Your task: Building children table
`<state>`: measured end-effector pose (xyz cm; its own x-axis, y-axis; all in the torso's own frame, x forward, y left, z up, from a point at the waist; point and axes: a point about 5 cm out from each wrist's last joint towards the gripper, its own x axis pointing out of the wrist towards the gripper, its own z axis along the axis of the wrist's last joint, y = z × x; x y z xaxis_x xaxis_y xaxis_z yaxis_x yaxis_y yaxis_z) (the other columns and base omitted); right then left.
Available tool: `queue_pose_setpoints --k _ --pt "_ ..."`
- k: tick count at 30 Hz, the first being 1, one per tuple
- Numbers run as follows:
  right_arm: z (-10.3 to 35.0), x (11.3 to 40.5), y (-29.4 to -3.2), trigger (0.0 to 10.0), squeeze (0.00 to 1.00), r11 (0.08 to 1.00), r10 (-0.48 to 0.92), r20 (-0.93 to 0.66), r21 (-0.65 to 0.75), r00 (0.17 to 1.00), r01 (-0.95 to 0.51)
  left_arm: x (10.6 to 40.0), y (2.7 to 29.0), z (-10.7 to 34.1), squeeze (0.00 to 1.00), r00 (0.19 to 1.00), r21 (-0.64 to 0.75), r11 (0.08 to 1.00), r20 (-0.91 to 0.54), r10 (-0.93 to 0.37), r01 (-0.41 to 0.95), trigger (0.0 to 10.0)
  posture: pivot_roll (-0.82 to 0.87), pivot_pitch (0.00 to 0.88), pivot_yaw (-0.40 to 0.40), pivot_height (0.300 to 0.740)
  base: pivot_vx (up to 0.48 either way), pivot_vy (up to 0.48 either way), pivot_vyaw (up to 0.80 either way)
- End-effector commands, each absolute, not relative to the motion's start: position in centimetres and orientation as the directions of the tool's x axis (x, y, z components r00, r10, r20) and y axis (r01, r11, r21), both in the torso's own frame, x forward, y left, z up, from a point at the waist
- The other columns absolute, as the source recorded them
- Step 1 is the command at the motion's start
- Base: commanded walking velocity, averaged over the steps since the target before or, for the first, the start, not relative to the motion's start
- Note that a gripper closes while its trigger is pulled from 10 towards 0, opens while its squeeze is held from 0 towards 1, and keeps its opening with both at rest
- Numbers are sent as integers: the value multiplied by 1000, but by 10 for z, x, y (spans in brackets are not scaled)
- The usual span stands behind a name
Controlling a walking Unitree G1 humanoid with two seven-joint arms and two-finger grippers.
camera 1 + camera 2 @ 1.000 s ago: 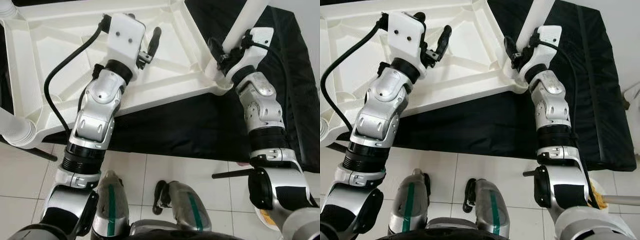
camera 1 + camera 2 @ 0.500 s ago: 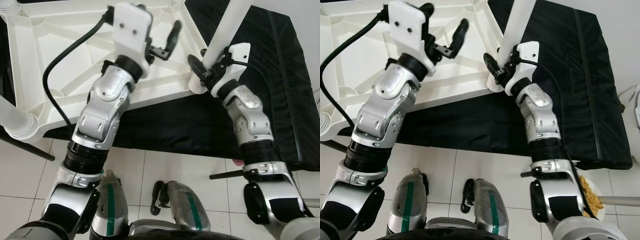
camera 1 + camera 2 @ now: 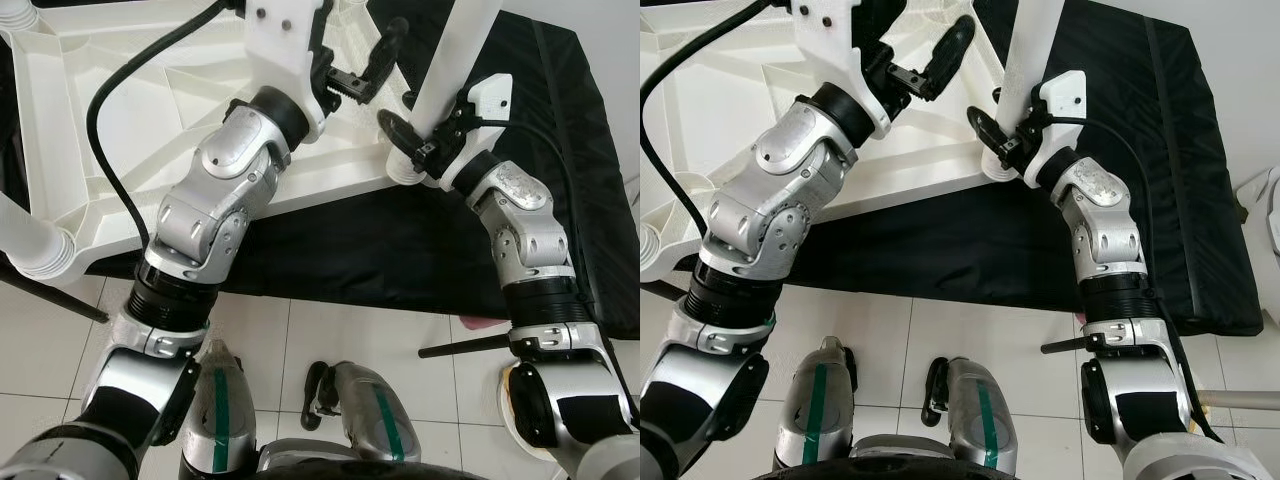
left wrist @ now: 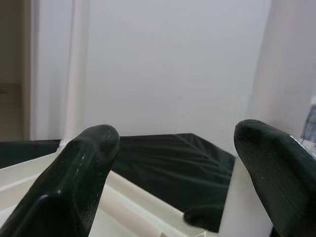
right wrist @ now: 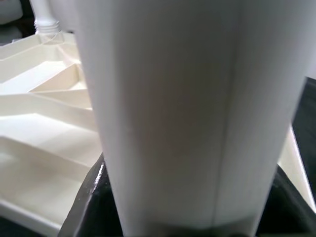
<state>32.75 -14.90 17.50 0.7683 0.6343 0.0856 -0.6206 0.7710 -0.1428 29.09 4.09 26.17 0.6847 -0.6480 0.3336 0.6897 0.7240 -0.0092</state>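
One table leg [image 3: 455,70] clamped in right gripper [image 3: 428,140] at corner socket of upturned tabletop [image 3: 120,110] — seating step. Left gripper [image 3: 355,55] spread, empty — next: brace leg, press home.

A flat black padded table stands on the white tiled floor [image 3: 380,340]. The upturned white plastic ribbed tabletop [image 3: 110,120] rests on it, beneath both grippers' jaws.

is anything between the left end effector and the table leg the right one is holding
Nothing visible. The left end effector hangs open over the upturned tabletop, with open space between it and the white leg. The right end effector grips that leg near its corner socket.
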Motion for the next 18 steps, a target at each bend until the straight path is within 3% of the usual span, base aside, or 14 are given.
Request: queue_pose_setpoints --k 1,6,18 --pt "179 327 -154 10000 0 764 641 77 -166 764 -624 267 21 266 0 216 155 270 296 -931 950 10000 125 2 -139 740 0 0 0" --pt "185 331 -151 10000 0 741 667 77 -178 742 -648 265 20 278 0 105 192 166 294 -950 967 10000 128 0 -144 740 0 0 0" --pt "192 340 -155 10000 0 735 672 70 -185 737 -653 263 17 280 0 20 236 76 230 -973 969 10000 136 0 -154 740 0 0 0"
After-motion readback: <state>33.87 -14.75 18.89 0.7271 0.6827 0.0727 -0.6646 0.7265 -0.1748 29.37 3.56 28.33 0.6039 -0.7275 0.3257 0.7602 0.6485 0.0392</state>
